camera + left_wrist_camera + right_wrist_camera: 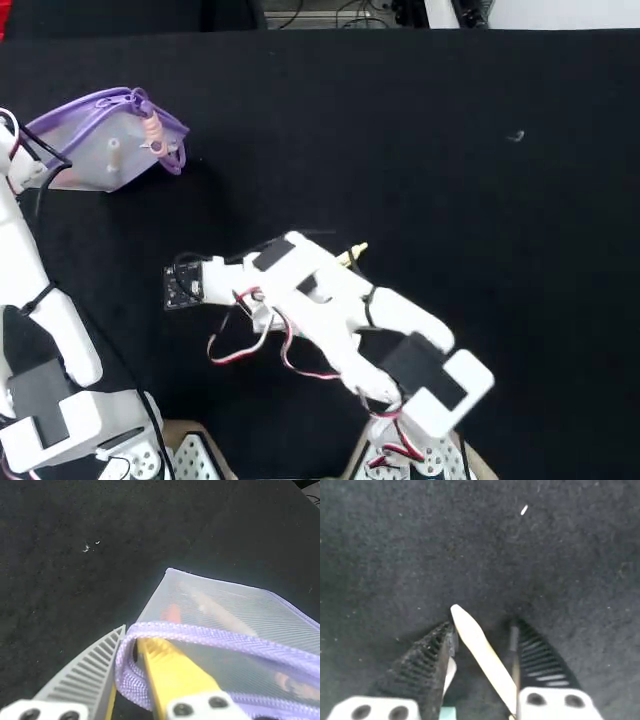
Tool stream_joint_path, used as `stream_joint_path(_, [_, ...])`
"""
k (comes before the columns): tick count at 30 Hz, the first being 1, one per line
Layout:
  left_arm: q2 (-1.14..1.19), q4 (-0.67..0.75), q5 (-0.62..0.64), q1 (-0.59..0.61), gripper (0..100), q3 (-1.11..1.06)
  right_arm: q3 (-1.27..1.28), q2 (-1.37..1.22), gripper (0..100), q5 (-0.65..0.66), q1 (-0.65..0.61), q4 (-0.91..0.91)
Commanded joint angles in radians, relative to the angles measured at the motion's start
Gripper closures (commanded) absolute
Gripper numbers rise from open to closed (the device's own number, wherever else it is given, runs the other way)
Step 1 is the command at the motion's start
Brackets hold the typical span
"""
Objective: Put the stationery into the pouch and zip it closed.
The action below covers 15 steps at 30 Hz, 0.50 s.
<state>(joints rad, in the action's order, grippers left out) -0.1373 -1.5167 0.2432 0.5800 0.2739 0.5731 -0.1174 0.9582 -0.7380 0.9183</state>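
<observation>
High view: the pouch (105, 150) is at the far left of the black table (480, 150). Its purple zip edge is uppermost and, as I read it, gaping.
Left wrist view: the left gripper (131, 637) is pinched on one lip of the pouch, yellow finger inside the mouth and grey ribbed finger outside. An orange item (171, 613) shows through the mesh.
Right wrist view: the cream stick (480, 652) crosses slantwise between the dark fingers of the right gripper (481, 627), which are drawn in narrow around it. I judge it not yet held, pointed tip out over the cloth.
Stick axis: it runs roughly flat across the fingers, with the blunt end on the other side of the gripper from the tip.
Bearing: the pouch lies away and to the left of the right gripper, well apart, with bare cloth between them.
Nearer arm: the left arm has the pouch, so the right arm must do the travelling.
Next, my judgement: grip the stick and carry it over, then tilt it so the tip leads into the mouth.
Risk: the slant may catch the zip edge.
</observation>
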Motion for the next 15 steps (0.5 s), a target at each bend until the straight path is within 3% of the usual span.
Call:
stream_joint_path(1, [-0.011, 0.017, -0.005, 0.01, 97, -0.004, -0.056, -0.013, 98.5, 0.031, -0.014, 0.04])
stream_joint_path(8, [-0.011, 0.012, 0.015, -0.031, 97, -0.007, -0.056, 0.054, 98.9, 0.029, 0.011, 0.044])
stream_joint_path(15, [-0.011, -0.097, 0.032, -0.114, 97, 0.104, -0.053, 0.371, 98.7, 0.029, 0.118, 0.044])
